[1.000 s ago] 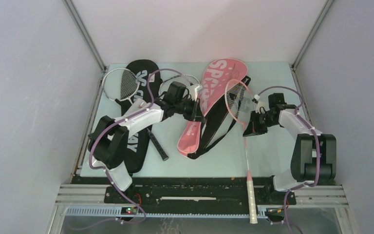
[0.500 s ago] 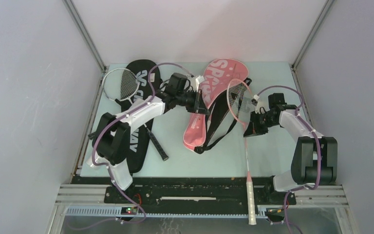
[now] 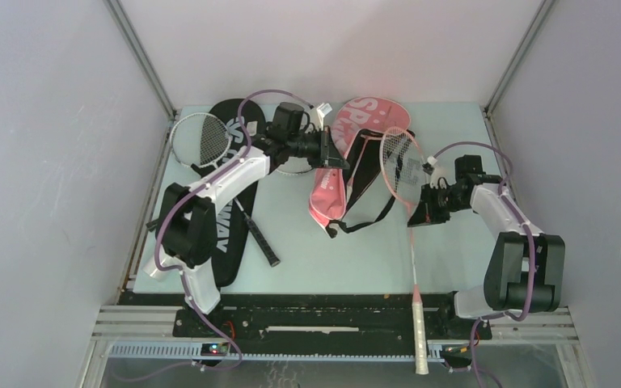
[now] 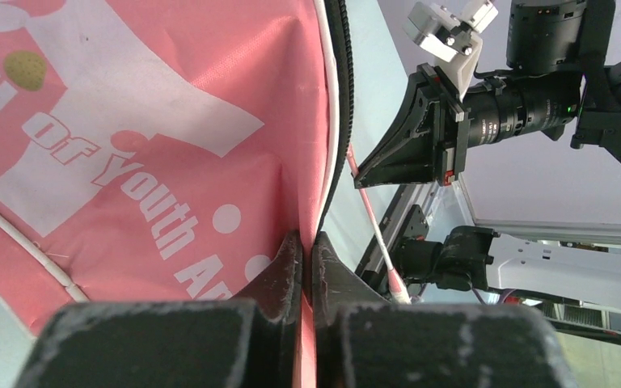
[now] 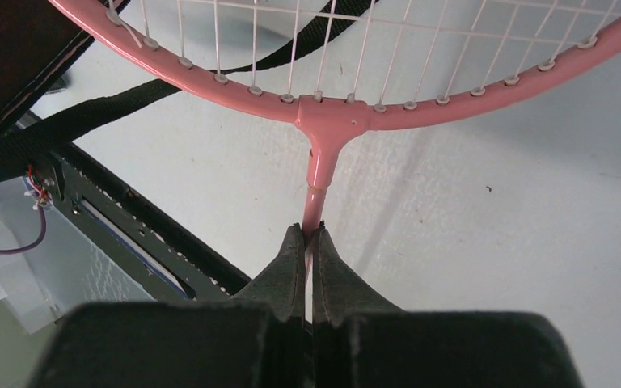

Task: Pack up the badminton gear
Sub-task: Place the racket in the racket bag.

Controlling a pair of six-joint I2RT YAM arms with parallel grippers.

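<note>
Well, the pink fabric racket cover with white lettering [image 4: 129, 121] lies creased toward the back of the pale table [image 3: 356, 259]. Its zipped edge is caught in the left hand [image 4: 307, 242], whose fingers are pressed together on it, and that arm stretches far forward and across toward the right with the wrist turned sideways. Just to the right, the right hand [image 5: 307, 234] pinches the thin shaft of the pink-framed racket [image 5: 323, 121] just below the throat, so the strung head sits beside the cover over its black strap [image 5: 129, 99] and the white grip points past the table's near edge, with the right arm bent inward at the elbow.
</note>
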